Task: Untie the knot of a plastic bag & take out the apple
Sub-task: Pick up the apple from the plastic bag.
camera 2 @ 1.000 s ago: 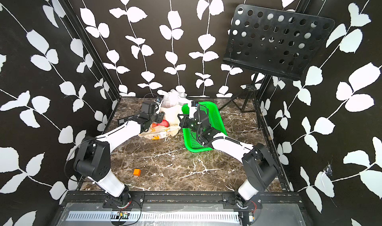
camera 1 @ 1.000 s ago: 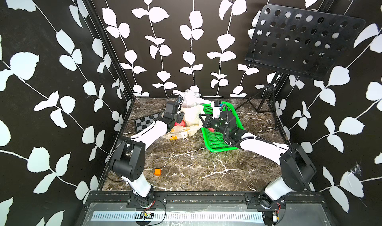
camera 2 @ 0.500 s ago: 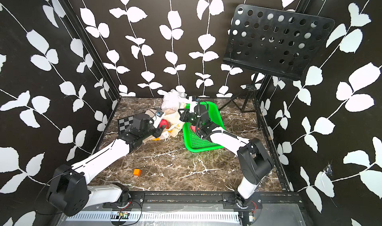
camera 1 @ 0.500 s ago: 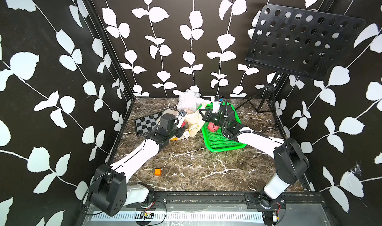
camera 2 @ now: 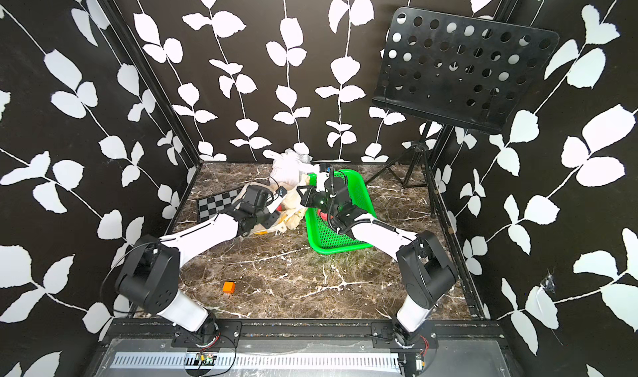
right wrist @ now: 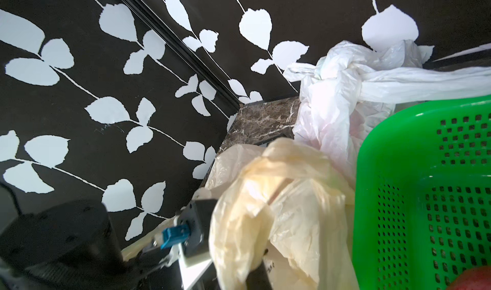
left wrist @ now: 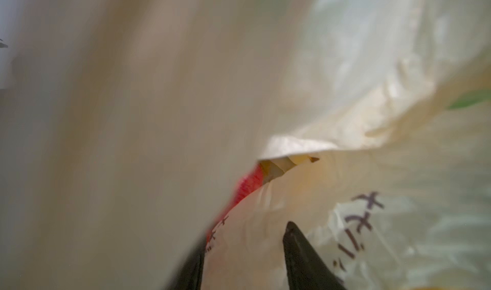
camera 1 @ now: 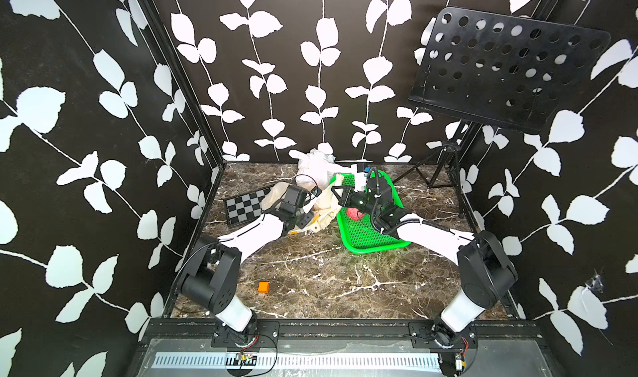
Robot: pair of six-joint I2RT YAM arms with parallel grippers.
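Left wrist view is showing my left fingers (left wrist: 300,256) standing apart inside the plastic bag (left wrist: 345,110), the red apple (left wrist: 247,187) lying behind film; my right fingers (right wrist: 257,278) are clamping the bag's edge; I am risking gripping loose film, not fruit.

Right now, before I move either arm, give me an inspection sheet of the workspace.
Surface: marble tabletop, no spills seen.
Job's things: cream bag open, a red apple showing inside; second apple lying in the green basket; white bag at the back, knotted.
Clutter: checkerboard; orange cube.
Grippers: left gripper inside the cream bag, jaws apart; right gripper shut on the cream bag's edge.
Cables: black cable loops at the left wrist, close to the bags.
Surroundings: music stand at the right rear; leaf-patterned walls.
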